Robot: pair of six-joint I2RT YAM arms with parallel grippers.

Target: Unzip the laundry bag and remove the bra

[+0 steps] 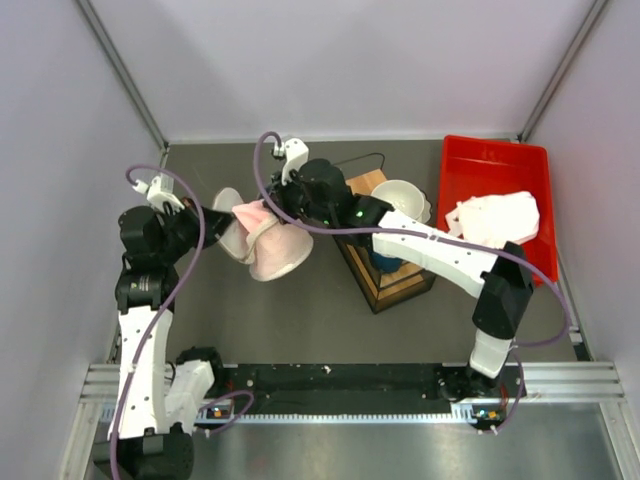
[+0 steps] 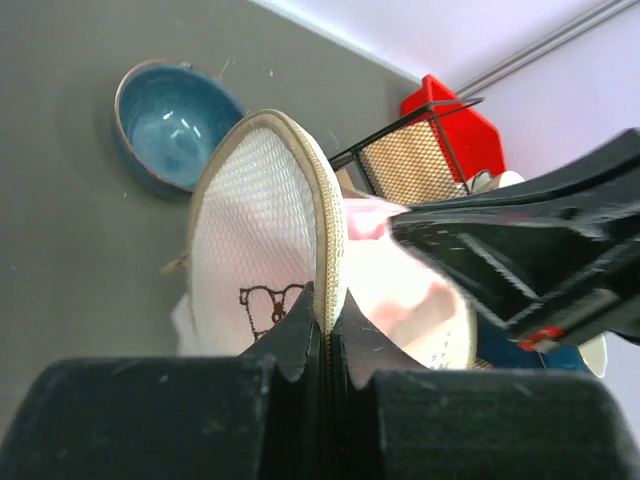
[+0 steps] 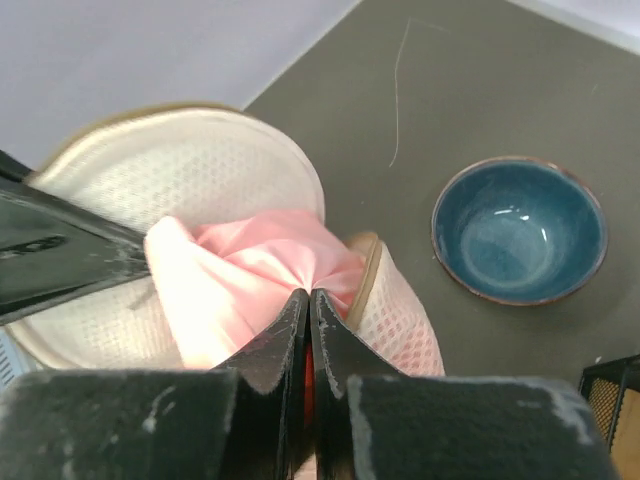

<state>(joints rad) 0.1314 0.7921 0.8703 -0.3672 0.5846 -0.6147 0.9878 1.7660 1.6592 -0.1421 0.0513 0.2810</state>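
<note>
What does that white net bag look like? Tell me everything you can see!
The laundry bag is white see-through mesh with stiff round ends edged in beige piping. One end has a small dark line drawing on it. It is open and held between the two arms. The left gripper pinches its rim, and the pink bra bulges out of the gap, pinched by the right gripper.

Bright, even overhead light with soft shadows; wrist views blur near black foregrounds; glaze glints faintly.
</note>
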